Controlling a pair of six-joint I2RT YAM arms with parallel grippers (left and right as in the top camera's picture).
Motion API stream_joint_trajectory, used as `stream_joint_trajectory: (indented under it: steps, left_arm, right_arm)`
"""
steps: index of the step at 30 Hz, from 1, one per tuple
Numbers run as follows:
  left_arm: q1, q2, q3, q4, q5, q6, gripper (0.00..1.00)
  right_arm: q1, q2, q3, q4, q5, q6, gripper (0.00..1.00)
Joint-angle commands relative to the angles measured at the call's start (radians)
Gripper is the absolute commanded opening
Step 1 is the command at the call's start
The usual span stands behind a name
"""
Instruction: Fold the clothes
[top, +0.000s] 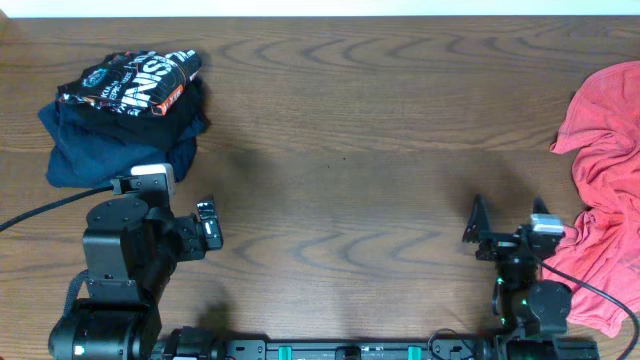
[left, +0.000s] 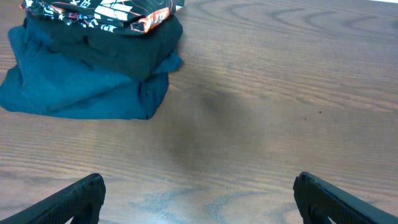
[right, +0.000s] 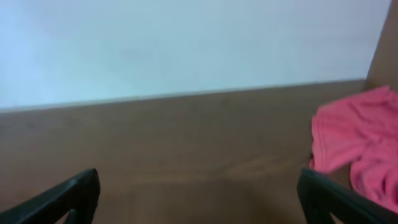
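Note:
The black jersey (top: 135, 80) with orange and white print lies folded on top of a folded dark blue garment (top: 110, 150) at the table's back left; both also show in the left wrist view, jersey (left: 106, 12) over blue garment (left: 74, 87). The coral-red garment (top: 605, 190) lies crumpled at the right edge and shows in the right wrist view (right: 357, 143). My left gripper (top: 207, 228) is open and empty near the front left, in front of the stack. My right gripper (top: 505, 228) is open and empty at the front right, just left of the red garment.
The wooden table (top: 350, 150) spans the view, with a white wall (right: 186, 43) beyond its far edge. A black cable (top: 40, 212) runs from the left arm's wrist camera off the left edge.

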Motion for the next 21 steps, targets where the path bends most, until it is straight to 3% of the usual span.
stream_joint_trajectory:
  steps: [1,21]
  left_arm:
    - [0.002,0.002,0.000,-0.003,-0.016,-0.008,0.98]
    - [0.002,0.002,0.000,-0.003,-0.016,-0.008,0.98]
  right_arm:
    - [-0.008,-0.007,-0.004,-0.011,-0.024,-0.120,0.99]
    - [-0.006,-0.007,-0.004,-0.011,-0.037,-0.148,0.99]
